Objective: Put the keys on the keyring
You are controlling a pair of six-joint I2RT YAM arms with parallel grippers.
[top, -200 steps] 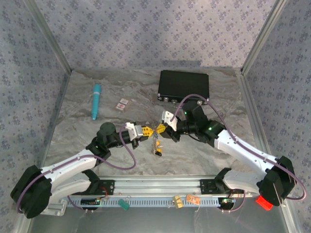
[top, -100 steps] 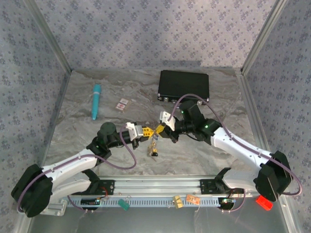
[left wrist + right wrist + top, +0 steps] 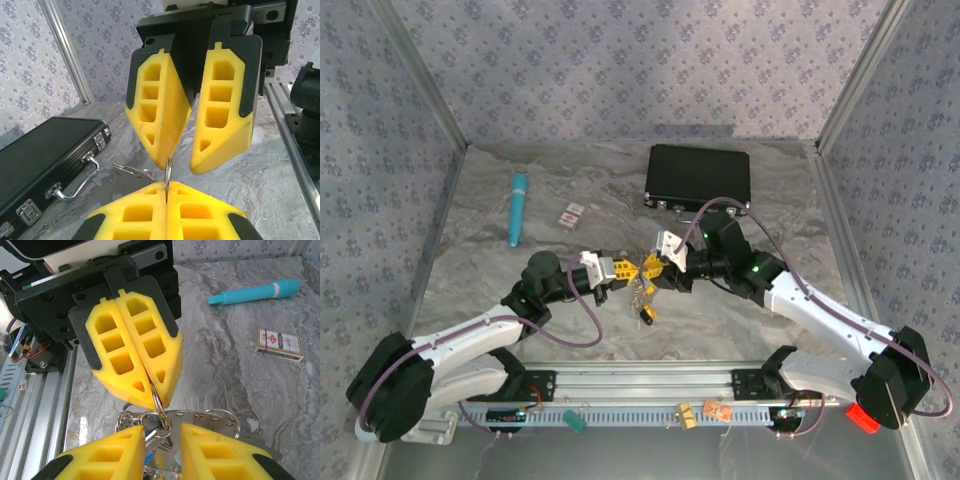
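Seen from above, the left gripper [image 3: 632, 269] and right gripper [image 3: 646, 267] meet tip to tip at the middle of the table [image 3: 770, 330], one at 9 o'clock, the other at 3. The keyring [image 3: 168, 172] sits between them, the keys [image 3: 642, 296] bunched just at its 6 o'clock. The case [image 3: 698, 175] lies at 1 o'clock by the back edge. The pen [image 3: 517, 207] lies at 10 o'clock, and the card [image 3: 574, 213] at 11, between pen and case.

White-and-black arms [image 3: 470, 335], yellow fingers [image 3: 160, 110]
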